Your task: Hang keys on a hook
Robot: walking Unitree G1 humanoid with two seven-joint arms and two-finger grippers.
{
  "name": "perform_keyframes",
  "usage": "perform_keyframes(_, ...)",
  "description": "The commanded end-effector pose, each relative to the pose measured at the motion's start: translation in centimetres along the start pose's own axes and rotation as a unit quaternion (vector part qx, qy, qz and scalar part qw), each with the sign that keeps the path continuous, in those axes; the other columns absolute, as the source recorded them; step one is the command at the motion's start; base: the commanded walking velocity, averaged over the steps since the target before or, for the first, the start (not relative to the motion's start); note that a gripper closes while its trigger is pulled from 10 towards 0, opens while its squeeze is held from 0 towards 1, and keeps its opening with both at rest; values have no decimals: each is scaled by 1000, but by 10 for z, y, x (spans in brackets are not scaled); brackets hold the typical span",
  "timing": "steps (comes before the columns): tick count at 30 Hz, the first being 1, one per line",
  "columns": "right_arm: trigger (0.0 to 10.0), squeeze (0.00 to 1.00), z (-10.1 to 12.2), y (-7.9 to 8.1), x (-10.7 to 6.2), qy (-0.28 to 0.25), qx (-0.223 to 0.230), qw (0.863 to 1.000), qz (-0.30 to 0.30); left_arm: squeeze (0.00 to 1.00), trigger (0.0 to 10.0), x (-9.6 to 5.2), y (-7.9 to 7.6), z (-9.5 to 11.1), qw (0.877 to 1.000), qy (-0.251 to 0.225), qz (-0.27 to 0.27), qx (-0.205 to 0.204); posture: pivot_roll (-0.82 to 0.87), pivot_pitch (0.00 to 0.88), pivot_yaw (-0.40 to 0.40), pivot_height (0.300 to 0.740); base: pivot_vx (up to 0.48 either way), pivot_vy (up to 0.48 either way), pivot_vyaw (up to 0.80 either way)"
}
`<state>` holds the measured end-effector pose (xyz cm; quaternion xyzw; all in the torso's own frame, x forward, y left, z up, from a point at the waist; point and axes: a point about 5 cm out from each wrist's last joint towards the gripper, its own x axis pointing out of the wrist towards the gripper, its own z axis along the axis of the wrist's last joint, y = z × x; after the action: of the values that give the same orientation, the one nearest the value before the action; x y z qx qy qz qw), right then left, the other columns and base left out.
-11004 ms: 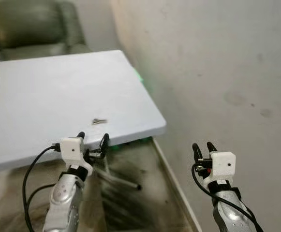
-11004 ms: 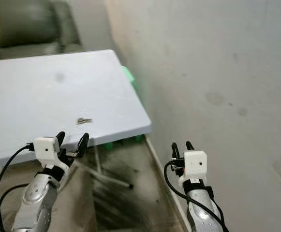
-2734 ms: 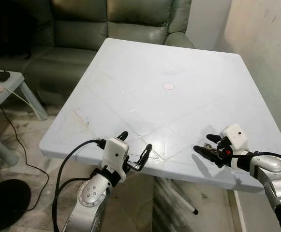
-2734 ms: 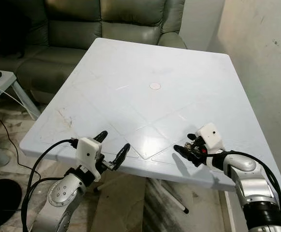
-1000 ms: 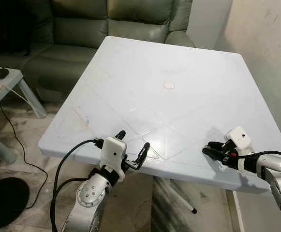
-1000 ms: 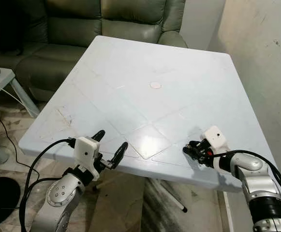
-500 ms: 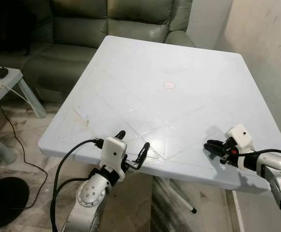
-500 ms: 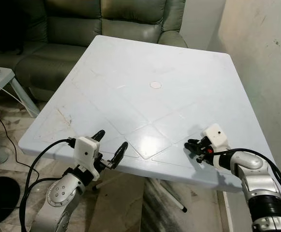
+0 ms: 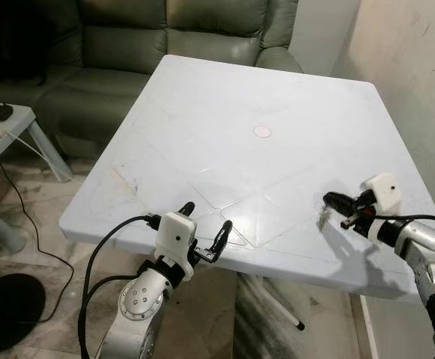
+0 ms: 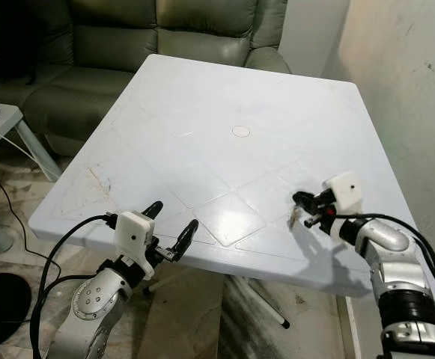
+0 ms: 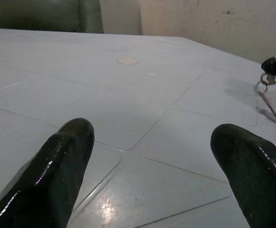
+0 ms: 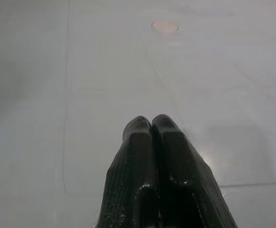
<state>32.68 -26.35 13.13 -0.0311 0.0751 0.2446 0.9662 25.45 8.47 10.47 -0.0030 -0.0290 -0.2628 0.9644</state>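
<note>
1. Nearest the robot, at the near edge of the white table (image 9: 202, 97): left gripper (image 9: 205, 233), fingers spread wide apart, holding nothing, tips just over the table edge.
2. Near right, above the tabletop: right gripper (image 9: 335, 210), fingers pressed together, clamped on the keys (image 9: 323, 217).
3. Keys dangle below the right fingertips, lifted off the table; left wrist view shows ring and a key (image 11: 269, 97) hanging, shadow on the surface beneath.
4. Mid-table: small round pinkish mark (image 9: 262, 132).
5. Far side: green-grey sofa (image 9: 180, 34) behind the table; plaster wall (image 9: 404, 60) on the right; small side table (image 9: 0, 131) with a cable at left.
</note>
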Motion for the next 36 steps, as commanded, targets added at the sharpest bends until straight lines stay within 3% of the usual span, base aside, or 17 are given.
perform_keyframes(1,2667,0,11,0,2,-32,21,999,-4,0,10000,-1,-2,3,1000,-3,-2,1,1,99,-40,740,0,0,0)
perform_keyframes(3,4784,0,16,3,4,-53,40,998,0,0,10000,-1,-2,3,1000,-4,0,1,2,101,-41,740,0,0,0)
perform_keyframes(4,10000,0,18,6,6,-64,49,997,0,0,10000,-1,-1,3,1000,-4,3,-1,1,104,-41,740,0,0,0)
perform_keyframes(11,10000,0,25,17,13,-103,78,992,3,0,10000,0,2,4,1000,-6,9,-3,2,106,-39,740,0,0,0)
perform_keyframes(15,10000,0,36,24,17,-152,111,982,-10,0,10000,5,10,10,999,-17,26,-10,2,106,-39,740,0,0,0)
perform_keyframes(19,10000,0,49,38,19,-208,145,966,-42,0,10000,9,27,20,997,-33,60,-25,-4,106,-37,740,0,0,0)
perform_keyframes(26,10000,0,55,56,20,-245,161,951,-94,0,10000,15,49,39,991,-65,103,-50,-9,101,-36,740,0,0,0)
perform_keyframes(29,10000,0,57,62,18,-256,158,947,-115,0,10000,16,53,44,989,-74,112,-54,-11,100,-35,740,0,0,0)
perform_keyframes(32,10000,0,56,73,18,-255,128,949,-133,0,10000,15,58,48,988,-82,119,-54,-13,94,-31,740,0,0,0)
perform_keyframes(34,10000,0,53,86,14,-245,66,957,-141,0,10000,13,65,52,987,-91,123,-51,-13,86,-30,740,0,0,0)
perform_keyframes(36,10000,0,51,89,14,-238,46,960,-141,0,10000,13,68,53,987,-91,125,-52,-13,86,-30,740,0,0,0)
